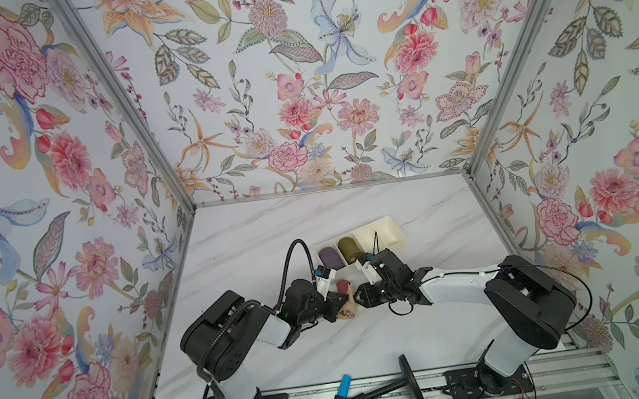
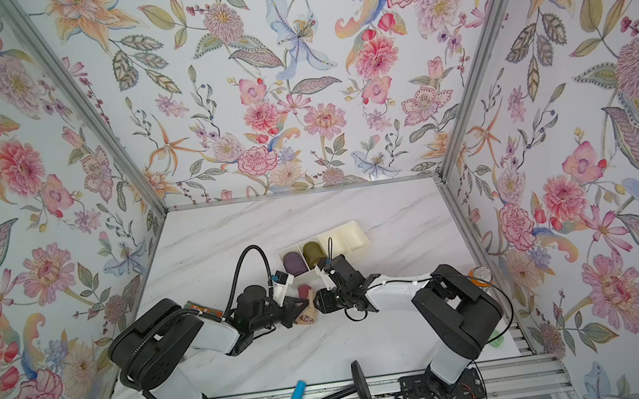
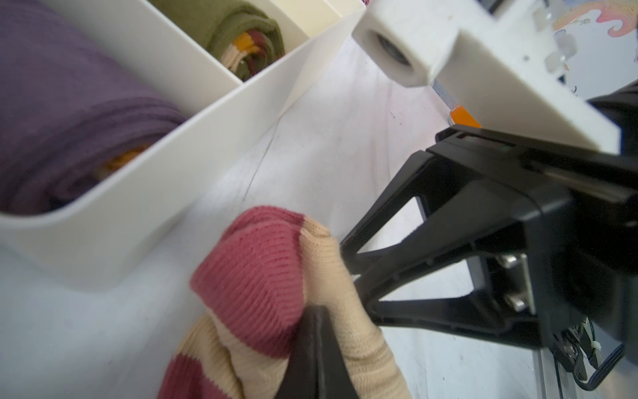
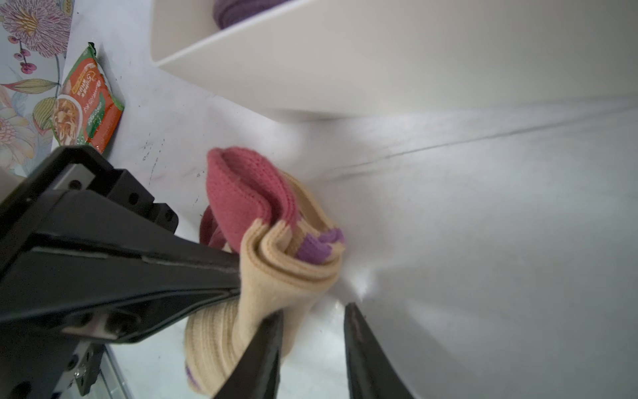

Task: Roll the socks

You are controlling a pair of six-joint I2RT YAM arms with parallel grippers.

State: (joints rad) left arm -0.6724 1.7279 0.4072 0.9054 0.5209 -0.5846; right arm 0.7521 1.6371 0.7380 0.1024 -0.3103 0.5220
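We see the socks [image 1: 347, 305] bunched in a loose half-roll on the counter [image 1: 272, 232], near the tray [image 1: 396, 229]; left gripper [image 4: 236, 276] jaws clamped on the socks; right gripper [image 4: 314, 309] jaws apart, gripping nothing; we judge the roll unfinished, cuff not tucked, not yet in the tray.

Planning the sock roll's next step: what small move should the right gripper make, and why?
Probably close the right gripper on the folded edge of the socks: its jaws stand open beside it, while the left gripper pinches the bundle.
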